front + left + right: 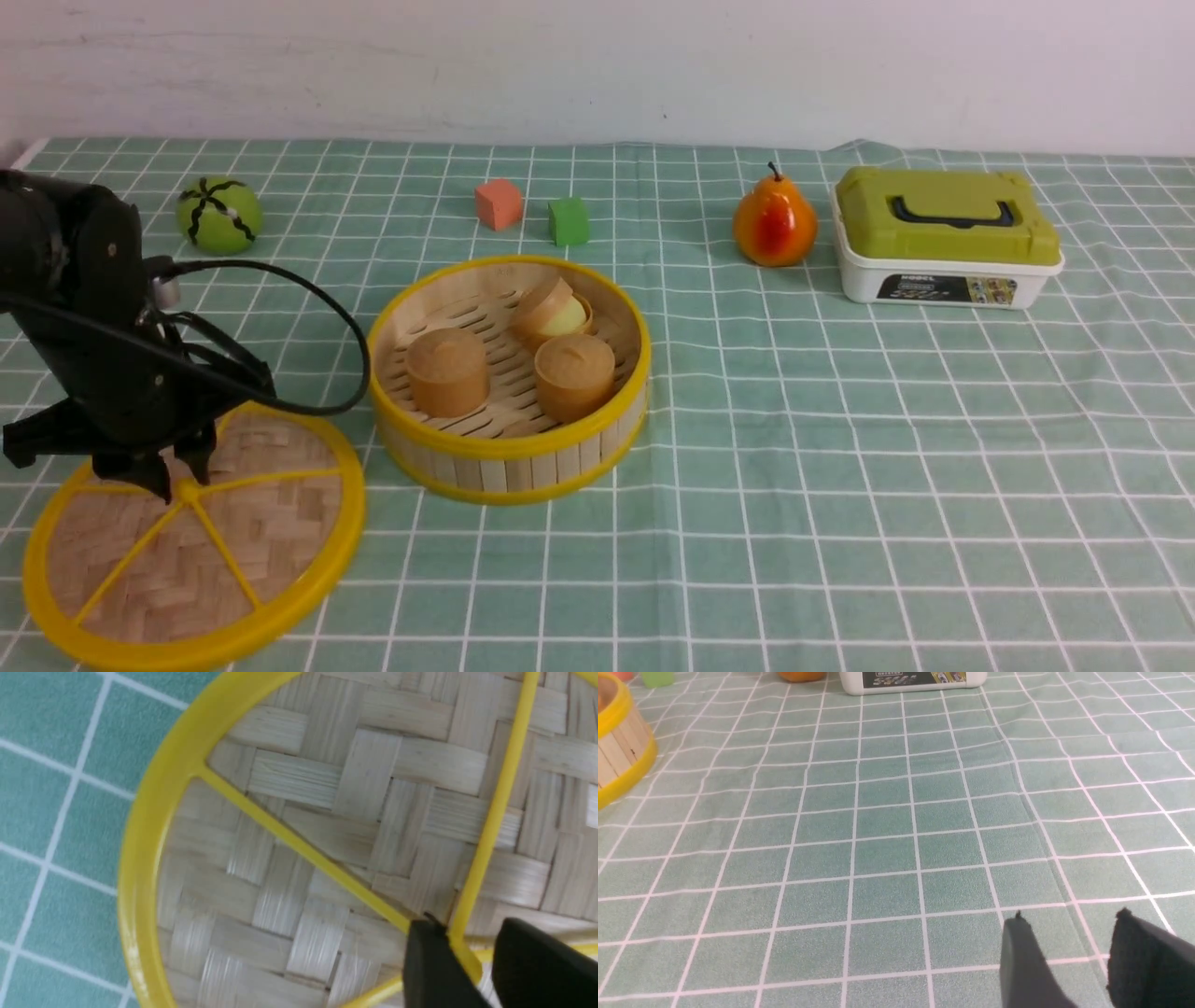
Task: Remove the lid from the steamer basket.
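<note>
The lid (196,551), a woven bamboo disc with a yellow rim and spokes, lies flat on the cloth at the front left, beside the steamer basket (509,448). The basket stands uncovered and holds three brown round lidded containers. My left gripper (182,481) points down at the lid's centre. In the left wrist view the lid (327,812) fills most of the frame. There the left gripper (467,926) is open. Its jaws straddle the yellow knob (465,956), with a gap on one side. My right gripper (1071,915) is open and empty above bare cloth. The basket's wall (616,751) shows far off.
Along the back stand a green ball (219,217), an orange cube (498,203), a green cube (568,221), a pear (774,224) and a white box with an olive-green lid (943,238). The left arm's cable loops close to the basket's left side.
</note>
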Controlling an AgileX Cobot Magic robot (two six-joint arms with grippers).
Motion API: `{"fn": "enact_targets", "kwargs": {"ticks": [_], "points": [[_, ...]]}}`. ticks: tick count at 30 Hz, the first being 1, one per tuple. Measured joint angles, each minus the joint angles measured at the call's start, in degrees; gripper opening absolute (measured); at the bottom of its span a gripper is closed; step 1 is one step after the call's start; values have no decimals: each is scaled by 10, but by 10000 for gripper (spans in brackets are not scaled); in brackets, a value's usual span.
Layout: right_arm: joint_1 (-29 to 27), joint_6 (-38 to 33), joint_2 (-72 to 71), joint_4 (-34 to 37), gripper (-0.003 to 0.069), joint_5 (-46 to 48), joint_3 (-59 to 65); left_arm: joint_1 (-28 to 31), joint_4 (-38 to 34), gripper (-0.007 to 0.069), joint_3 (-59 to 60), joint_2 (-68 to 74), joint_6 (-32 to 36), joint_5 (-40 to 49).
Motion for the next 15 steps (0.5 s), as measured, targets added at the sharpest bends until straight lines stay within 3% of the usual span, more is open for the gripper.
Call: {"fn": "enact_targets", "kwargs": {"ticks": [3, 7, 12, 15], "points": [[0, 0, 0, 0, 241, 0, 0, 0, 0, 348, -32, -1, -2, 47], [0, 0, 0, 0, 241, 0, 0, 0, -1, 410, -86, -29, 13, 114], [0, 0, 0, 0, 241, 0, 0, 0, -1, 374, -115, -86, 46, 159], [0, 0, 0, 0, 241, 0, 0, 0, -3, 235, -112, -144, 82, 210]]}}
